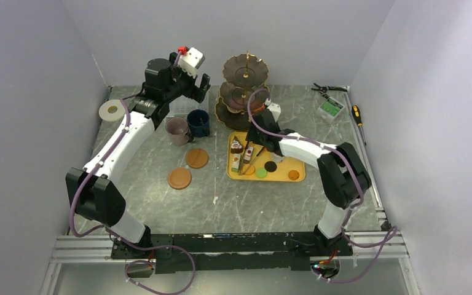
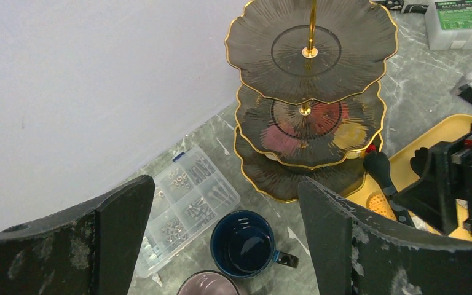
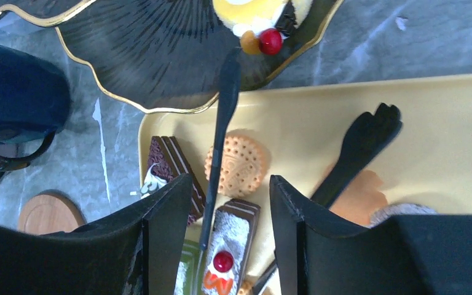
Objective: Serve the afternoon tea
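The dark gold-trimmed stand [image 1: 244,92] is at the back; pink and yellow treats show at its middle tier [image 2: 319,120], and a yellow cake with a cherry [image 3: 261,18] sits on the lowest. My left gripper [image 1: 200,86] is open and empty, high above the navy mug [image 2: 246,243] and mauve mug [image 2: 208,284]. My right gripper [image 1: 252,146] is half open and closing over the yellow tray [image 1: 283,161]. A cherry-topped cake slice [image 3: 230,239] and one arm of the black tongs [image 3: 224,123] lie between its fingers. A chocolate slice [image 3: 169,163] and a biscuit [image 3: 236,163] lie beside. Two brown coasters [image 1: 196,158] [image 1: 179,178] lie in front of the mugs.
A clear compartment box [image 2: 184,203] lies behind the mugs. A white tape roll [image 1: 112,110] is at the back left. A green-labelled box [image 1: 330,108], pliers [image 1: 329,89] and a screwdriver [image 1: 357,115] lie at the back right. Walls close three sides.
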Robot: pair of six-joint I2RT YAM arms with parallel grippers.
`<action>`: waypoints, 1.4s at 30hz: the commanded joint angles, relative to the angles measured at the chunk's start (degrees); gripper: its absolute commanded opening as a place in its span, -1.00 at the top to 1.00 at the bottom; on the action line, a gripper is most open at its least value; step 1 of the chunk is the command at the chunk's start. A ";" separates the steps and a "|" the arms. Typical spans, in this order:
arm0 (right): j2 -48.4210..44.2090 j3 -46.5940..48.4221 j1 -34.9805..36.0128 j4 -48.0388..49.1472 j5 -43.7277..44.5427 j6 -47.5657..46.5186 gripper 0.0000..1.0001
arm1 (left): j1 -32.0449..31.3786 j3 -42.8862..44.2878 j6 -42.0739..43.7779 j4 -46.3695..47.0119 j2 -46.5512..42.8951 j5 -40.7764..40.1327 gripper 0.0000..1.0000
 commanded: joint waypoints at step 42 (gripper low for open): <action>-18.68 3.17 3.37 -9.04 -19.70 -18.92 1.00 | 2.38 0.78 4.25 -8.31 -6.23 27.62 -0.87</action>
